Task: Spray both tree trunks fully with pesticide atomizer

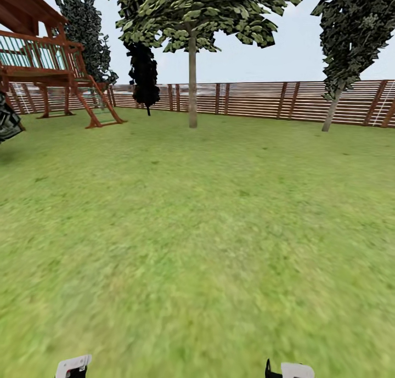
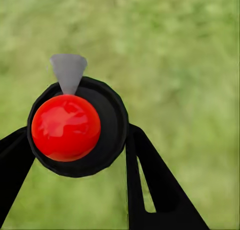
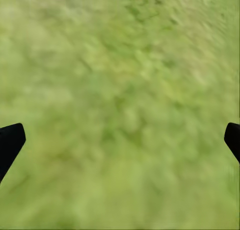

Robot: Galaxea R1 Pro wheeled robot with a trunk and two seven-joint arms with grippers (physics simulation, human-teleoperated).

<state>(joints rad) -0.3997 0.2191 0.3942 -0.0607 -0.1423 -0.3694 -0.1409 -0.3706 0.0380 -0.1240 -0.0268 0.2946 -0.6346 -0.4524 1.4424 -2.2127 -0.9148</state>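
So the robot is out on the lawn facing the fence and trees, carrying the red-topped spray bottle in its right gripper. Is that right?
Nearly. The pesticide atomizer sits in the left gripper, not the right: the left wrist view shows black fingers closed around it. The right gripper is open over grass. The head view does show lawn, fence and trees.

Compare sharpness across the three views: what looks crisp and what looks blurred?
Head view: fence and tree trunk fairly crisp, near grass smeared. Left wrist view: the pesticide atomizer with its red top is sharp between the left claw's fingers, lawn behind blurred. Right wrist view: grass soft throughout.
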